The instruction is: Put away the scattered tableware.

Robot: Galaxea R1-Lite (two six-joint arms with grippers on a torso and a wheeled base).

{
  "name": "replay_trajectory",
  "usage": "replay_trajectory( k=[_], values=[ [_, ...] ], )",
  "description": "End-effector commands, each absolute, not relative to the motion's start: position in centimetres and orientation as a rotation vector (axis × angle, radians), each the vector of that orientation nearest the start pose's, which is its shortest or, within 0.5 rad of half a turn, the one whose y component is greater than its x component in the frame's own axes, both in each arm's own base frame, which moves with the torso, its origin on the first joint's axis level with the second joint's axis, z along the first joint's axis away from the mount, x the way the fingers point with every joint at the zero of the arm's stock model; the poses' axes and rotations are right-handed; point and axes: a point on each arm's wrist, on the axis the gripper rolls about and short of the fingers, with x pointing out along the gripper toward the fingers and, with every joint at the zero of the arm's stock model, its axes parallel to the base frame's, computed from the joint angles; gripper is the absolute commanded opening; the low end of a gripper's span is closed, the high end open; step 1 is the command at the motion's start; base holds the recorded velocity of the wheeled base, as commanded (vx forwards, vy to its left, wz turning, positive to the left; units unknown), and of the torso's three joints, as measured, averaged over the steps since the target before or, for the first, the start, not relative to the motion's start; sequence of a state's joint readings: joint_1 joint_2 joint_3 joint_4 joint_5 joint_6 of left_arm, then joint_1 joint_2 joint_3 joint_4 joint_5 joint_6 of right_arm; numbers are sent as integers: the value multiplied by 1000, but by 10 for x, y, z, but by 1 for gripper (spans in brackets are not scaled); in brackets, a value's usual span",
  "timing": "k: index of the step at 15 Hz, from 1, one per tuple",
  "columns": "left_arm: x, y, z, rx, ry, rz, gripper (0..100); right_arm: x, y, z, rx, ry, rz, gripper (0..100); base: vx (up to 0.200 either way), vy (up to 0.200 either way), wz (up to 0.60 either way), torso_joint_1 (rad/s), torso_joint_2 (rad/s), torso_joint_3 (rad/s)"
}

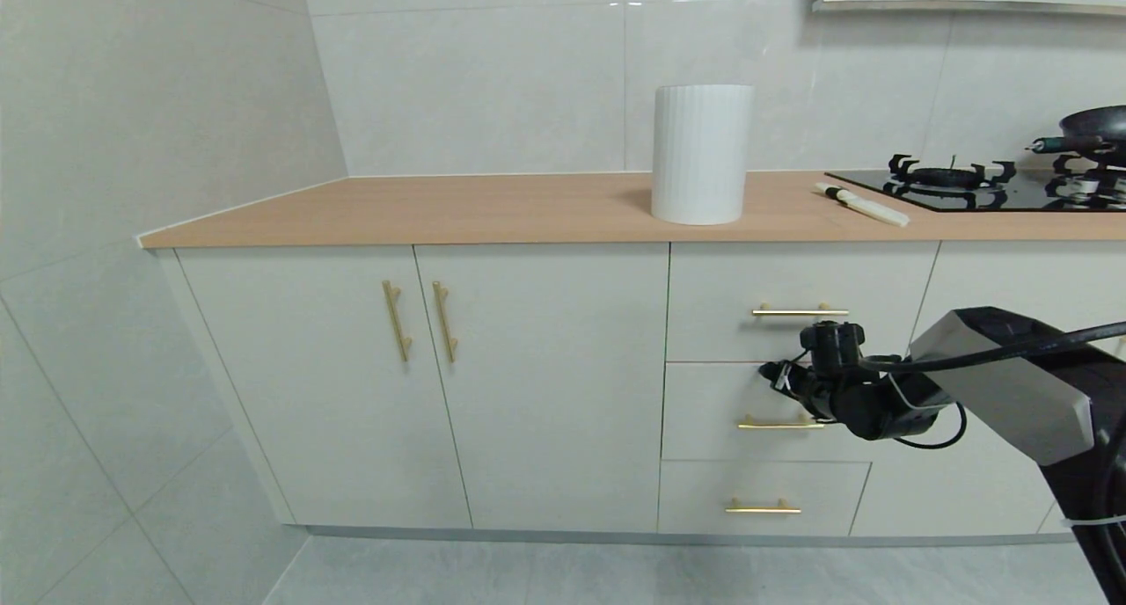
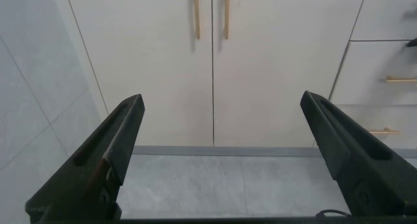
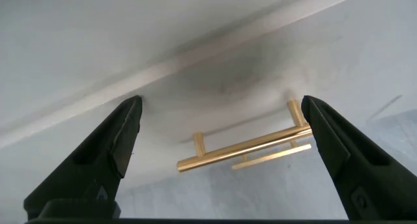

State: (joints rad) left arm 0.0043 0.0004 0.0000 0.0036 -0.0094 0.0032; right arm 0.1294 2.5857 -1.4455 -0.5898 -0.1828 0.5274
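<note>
Kitchen run seen from the head view. A wood-toned countertop [image 1: 493, 209] meets a pale tiled wall [image 1: 475, 77] behind and at the left corner. On it stands a white ribbed container [image 1: 701, 152], upright. A pale utensil [image 1: 860, 204] lies flat on the counter well to the container's right, just beside the edge of a black glass gas hob [image 1: 968, 190]. A dark pan [image 1: 1095, 123] sits on the far burner.

Below the counter are double cabinet doors [image 1: 422, 376] with vertical brass handles and, to their right, a stack of three drawers. The right gripper [image 1: 776, 375] hangs in front of the middle drawer [image 1: 708, 411], above its brass bar handle [image 1: 778, 426]. In its wrist view the fingers [image 3: 111, 152] are spread wide with nothing between them. The left gripper [image 2: 220, 100], likewise spread and holding nothing, faces the double doors low down, above the grey tiled floor [image 2: 215, 185].
</note>
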Motion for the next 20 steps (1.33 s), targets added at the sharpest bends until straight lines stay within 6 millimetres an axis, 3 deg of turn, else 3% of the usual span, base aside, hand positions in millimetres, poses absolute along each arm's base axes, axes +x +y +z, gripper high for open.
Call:
replay_trajectory(
  k=[1,12,14,16,18,20],
  values=[
    [-23,0,75,3,3,-5,100,482,58,-25,431,512,-194,100,0,0,0,0,0,0],
    [-23,0,75,3,5,-5,100,488,59,-23,458,486,-201,100,0,0,0,0,0,0],
    [-23,0,75,3,3,-5,100,482,58,-15,451,504,-215,100,0,0,0,0,0,0],
    [-23,0,75,3,5,-5,100,460,53,9,447,534,-217,100,0,0,0,0,0,0],
    [-23,0,75,3,3,-5,100,425,50,38,437,555,-211,100,0,0,0,0,0,0],
    [-23,0,75,3,3,-5,100,383,46,87,379,514,-177,100,0,0,0,0,0,0]
  ],
)
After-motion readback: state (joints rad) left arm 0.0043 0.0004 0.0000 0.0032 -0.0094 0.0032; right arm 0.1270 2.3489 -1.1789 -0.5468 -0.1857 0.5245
